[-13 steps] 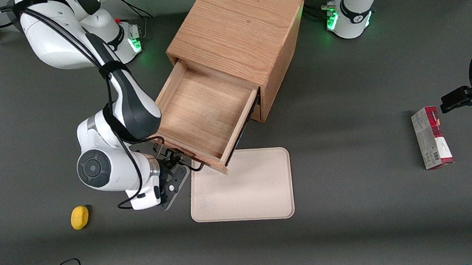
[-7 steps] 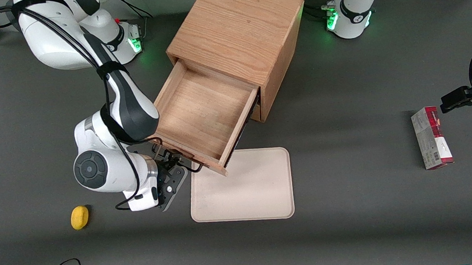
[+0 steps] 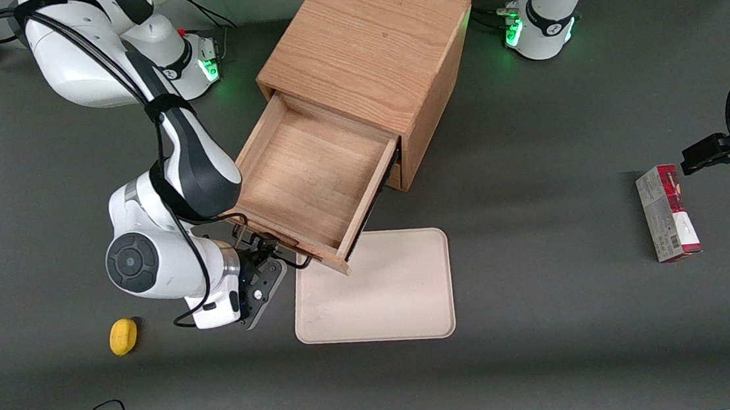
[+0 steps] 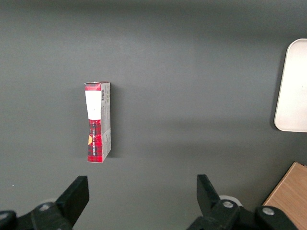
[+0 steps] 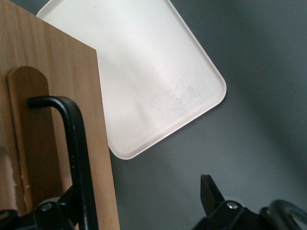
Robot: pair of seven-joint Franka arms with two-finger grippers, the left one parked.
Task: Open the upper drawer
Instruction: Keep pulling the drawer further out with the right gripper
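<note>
Front view: the upper drawer [image 3: 310,177] stands pulled well out of the light oak cabinet [image 3: 367,46], its bare wooden floor exposed and its front panel the part nearest the camera; the front corner of the drawer overhangs the edge of a cream tray [image 3: 376,290] that lies flat on the dark grey desk [image 3: 547,321]. The pincer [image 3: 263,259] sits directly in front of the drawer's front panel, at the end toward the working arm, low beside the dark bar handle [image 3: 269,243]; the wrist housing lies nearer the camera than the drawer.

Right wrist view: the dark handle [image 5: 76,158] runs down the oak drawer front [image 5: 57,81], mounted on a rounded wooden backing strip; one black fingertip [image 5: 72,201] shows touching or just beside the bar, the other fingertip [image 5: 211,191] stands well apart over bare desk; the fingers are spread wide and clamp nothing; the pincer is released. The cream tray [image 5: 153,81] lies just beside the drawer front in this view.

Other items on the desk: a small yellow object [image 3: 123,336] toward the working arm's end, near the wrist housing and apart from it; a red and grey carton [image 3: 668,213] lying flat toward the parked arm's end, also seen from the left wrist view [image 4: 97,122].
</note>
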